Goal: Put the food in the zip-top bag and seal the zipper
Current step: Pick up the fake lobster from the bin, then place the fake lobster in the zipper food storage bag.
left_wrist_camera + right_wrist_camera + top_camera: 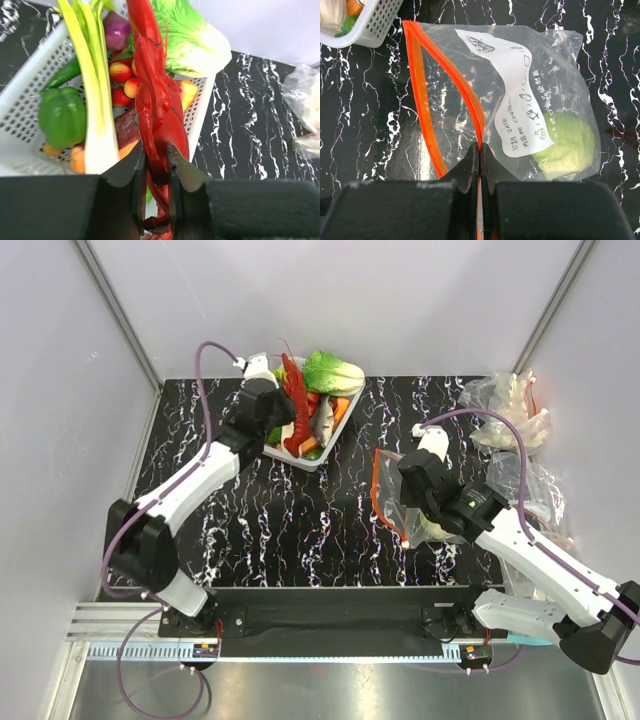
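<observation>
Tabletop, black with white veining, is carrying everything. A white basket is sitting toward its far edge, holding a leek, a leafy bok choy, a green pepper and strawberries. To the right of the basket and apart from it, the clear zip-top bag is being held up with its mouth gaping toward the basket. The red lobster is stretching across the basket's contents; the left gripper is clamping its body, fingers pressing on both sides. The pale green cabbage is resting inside the bag, in the corner far from the mouth, partly behind the white label. The right gripper is pinching the orange zipper with its jaws almost touching, one strip of the zipper lifting away from the other.
</observation>
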### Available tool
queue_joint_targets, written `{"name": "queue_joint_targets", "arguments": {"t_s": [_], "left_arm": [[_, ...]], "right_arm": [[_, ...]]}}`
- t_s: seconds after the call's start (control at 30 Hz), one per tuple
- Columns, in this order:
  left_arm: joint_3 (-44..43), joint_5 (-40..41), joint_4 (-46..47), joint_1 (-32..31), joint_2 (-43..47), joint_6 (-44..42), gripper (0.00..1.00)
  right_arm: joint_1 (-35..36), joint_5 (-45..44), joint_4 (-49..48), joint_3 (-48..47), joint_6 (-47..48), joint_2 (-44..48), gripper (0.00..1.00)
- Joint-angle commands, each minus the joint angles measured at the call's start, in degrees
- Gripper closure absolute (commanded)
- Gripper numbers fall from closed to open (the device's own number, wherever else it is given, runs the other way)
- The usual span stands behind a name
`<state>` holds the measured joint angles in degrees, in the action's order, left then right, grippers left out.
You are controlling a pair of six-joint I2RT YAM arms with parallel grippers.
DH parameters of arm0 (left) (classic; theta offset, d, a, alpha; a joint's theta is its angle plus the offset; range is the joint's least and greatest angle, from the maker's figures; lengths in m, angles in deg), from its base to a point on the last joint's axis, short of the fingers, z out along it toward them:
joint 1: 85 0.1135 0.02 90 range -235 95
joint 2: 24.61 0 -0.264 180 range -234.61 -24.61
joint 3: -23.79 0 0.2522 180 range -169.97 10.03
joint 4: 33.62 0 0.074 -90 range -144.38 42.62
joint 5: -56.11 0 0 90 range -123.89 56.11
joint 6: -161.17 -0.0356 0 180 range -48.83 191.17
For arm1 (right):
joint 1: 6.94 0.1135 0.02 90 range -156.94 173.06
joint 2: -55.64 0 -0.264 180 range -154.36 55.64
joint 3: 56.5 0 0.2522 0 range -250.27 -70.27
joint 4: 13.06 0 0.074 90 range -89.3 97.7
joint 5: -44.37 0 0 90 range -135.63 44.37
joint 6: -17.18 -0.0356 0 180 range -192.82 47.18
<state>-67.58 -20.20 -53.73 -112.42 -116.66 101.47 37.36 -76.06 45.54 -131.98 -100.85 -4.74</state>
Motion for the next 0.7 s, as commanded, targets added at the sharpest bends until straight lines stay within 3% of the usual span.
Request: {"name": "queue_joint_targets", "arguments": {"t_s": [0.0, 0.13, 0.3, 0.53, 0.67], "left_arm": [[5.4, -1.0, 10.4, 0.2, 8.4, -3.2, 1.00], [13.3, -12.0, 16.2, 0.2, 16.5, -8.9, 1.00], [14.1, -23.0, 6.6, 0.6, 21.6, -6.6, 1.00], [25.0, -41.2, 3.2, 0.6, 33.0, -1.0, 1.00], [28.3, -47.3, -0.8, 0.4, 38.6, 2.0, 1.00]], "right_arm": [[-0.5, -0.1, -2.0, -2.0, 0.8, -1.1, 1.00], [-0.5, 0.9, -3.2, -2.4, 0.9, -1.7, 1.00], [-0.5, 0.1, -4.8, -2.8, 3.3, -2.1, 1.00], [-0.5, -0.4, -8.0, -1.8, 4.4, -2.6, 1.00], [-0.5, -0.9, -9.0, -1.3, 4.5, -2.6, 1.00]]}}
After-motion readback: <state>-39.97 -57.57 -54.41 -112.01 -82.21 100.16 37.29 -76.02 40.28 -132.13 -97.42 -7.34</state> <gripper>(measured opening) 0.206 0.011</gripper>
